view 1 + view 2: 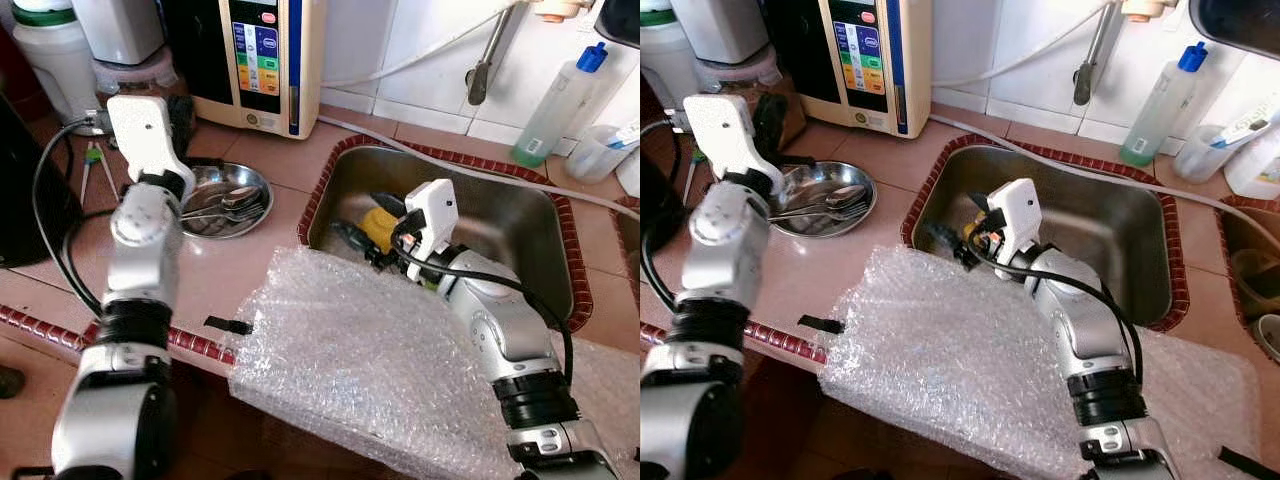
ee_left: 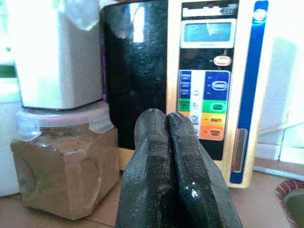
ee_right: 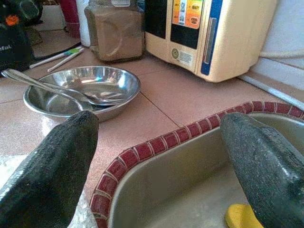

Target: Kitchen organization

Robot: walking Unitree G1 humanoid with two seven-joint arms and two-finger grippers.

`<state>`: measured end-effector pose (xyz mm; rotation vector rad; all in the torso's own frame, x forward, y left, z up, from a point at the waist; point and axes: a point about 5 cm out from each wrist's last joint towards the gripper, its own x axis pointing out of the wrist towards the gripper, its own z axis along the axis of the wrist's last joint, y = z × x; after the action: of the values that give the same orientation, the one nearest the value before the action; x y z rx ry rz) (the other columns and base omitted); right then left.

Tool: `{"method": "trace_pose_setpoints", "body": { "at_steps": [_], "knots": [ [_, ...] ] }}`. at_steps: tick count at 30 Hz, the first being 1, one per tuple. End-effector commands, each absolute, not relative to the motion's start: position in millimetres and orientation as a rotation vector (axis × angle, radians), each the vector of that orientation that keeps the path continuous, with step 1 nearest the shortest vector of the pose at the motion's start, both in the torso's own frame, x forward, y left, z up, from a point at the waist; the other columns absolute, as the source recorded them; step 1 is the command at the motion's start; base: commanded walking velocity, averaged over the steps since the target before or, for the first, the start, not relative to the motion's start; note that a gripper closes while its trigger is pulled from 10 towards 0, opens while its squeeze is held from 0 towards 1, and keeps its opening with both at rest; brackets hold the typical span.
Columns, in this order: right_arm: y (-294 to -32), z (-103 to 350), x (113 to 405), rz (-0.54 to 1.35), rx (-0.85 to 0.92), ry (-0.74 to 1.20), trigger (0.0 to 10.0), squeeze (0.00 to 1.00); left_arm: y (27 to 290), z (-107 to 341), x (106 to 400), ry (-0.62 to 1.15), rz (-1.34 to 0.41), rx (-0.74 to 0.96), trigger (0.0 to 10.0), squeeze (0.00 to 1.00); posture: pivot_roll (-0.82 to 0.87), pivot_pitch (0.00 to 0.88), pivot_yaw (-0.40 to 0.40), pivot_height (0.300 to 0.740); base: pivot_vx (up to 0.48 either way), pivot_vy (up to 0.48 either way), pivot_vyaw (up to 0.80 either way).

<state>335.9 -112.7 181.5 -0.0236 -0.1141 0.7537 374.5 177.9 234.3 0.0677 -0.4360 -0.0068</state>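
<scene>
Where crinkly bubble wrap (image 1: 350,350) lies, steel sink (image 1: 520,225) gleams.

The left claw (image 2: 166,124) has its two black fingers (image 2: 151,161) pressed together, holding nothing. Beyond it stands a cream and black appliance (image 2: 199,80) with a small display and coloured buttons. Beside the appliance, a clear lidded jar (image 2: 64,161) of brown powder rests on the bench (image 2: 270,199), with a white container (image 2: 59,52) on top.
</scene>
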Motion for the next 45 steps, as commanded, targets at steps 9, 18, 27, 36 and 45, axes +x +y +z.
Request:
{"method": "trace_pose_setpoints", "body": {
  "at_steps": [9, 18, 27, 36, 45],
  "knots": [
    [-118.9, 182.7, 341.1, 0.705, -0.035, -0.127, 10.0, 0.0, 155.1, 234.8, 348.9, -0.622, 0.154, 0.263, 0.0, 0.0, 0.0, 0.101, -0.048, 0.74, 0.0, 0.0, 0.0],
    [-118.6, 180.3, 341.4, 0.7, -0.035, -0.123, 10.0, 0.0, 145.0, 209.7, 356.2, -0.458, 0.07, 0.185, 2.0, 0.0, 0.0, 0.1, -0.049, 0.74, 0.0, 0.0, 0.0],
    [-120.2, 178.3, 342.1, 0.699, -0.039, -0.118, 10.0, 0.0, 178.9, 214.3, 377.9, -0.224, -0.111, 0.205, 10.0, 1.0, 0.02, 0.096, -0.047, 0.74, 0.0, 0.0, 0.0],
    [-116.3, 176.8, 342.4, 0.707, -0.039, -0.116, 10.0, 0.0, 193.6, 218.0, 385.5, 0.046, -0.375, 0.103, 10.0, 1.0, 0.02, 0.092, -0.046, 0.74, 0.0, 0.0, 0.0],
    [-120.6, 175.6, 341.8, 0.694, -0.042, -0.114, 10.0, 0.0, 205.5, 225.5, 387.1, 0.152, -0.471, 0.152, 10.0, 1.0, 0.03, 0.102, -0.04, 0.74, 0.0, 0.0, 0.0]
  ]
}}
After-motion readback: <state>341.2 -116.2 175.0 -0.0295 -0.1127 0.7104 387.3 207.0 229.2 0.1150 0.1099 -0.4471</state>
